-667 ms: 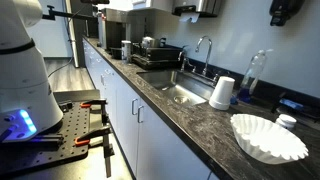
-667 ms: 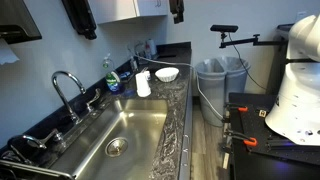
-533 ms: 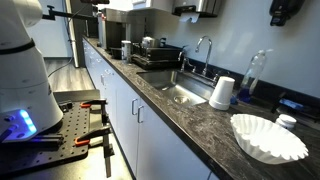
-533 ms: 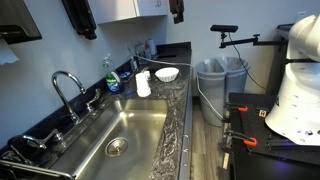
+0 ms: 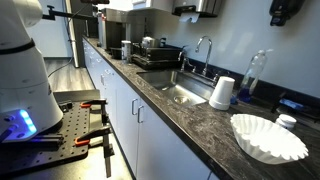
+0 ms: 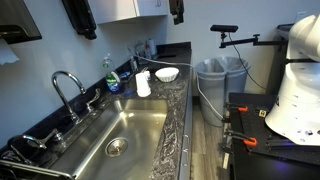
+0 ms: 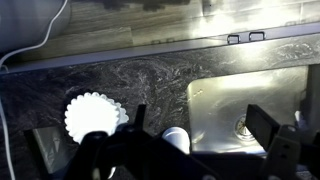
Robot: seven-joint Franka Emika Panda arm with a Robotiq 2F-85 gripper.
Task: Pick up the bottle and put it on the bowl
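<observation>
Along the dark stone counter (image 5: 190, 125) a steel sink (image 6: 125, 135) is set, and past it the bowl (image 5: 268, 137) is seen, white and fluted, with nothing in it. An upturned paper cup (image 5: 222, 92) stands between sink and bowl, apart from both. The bottle (image 5: 287, 121), small and white-topped, is found upright on the counter just beside the bowl's far rim. Whether the two touch cannot be told, and in the wrist view the bottle cannot be made out.

Nothing of the task is judged done. The bottle is not yet grasped, so the approach, the grasp, the lift and the placing on the bowl are all left.

The white arm base (image 6: 295, 85) is shown in both exterior views, well apart from the bowl, and the second shows the gripper too, high up. From the wrist view the gripper (image 7: 185, 150) is judged to be held high above the counter and pointed downward, with the bowl off to one side and the cup below it. The jaws are spread wide and nothing is gripped between them.
</observation>
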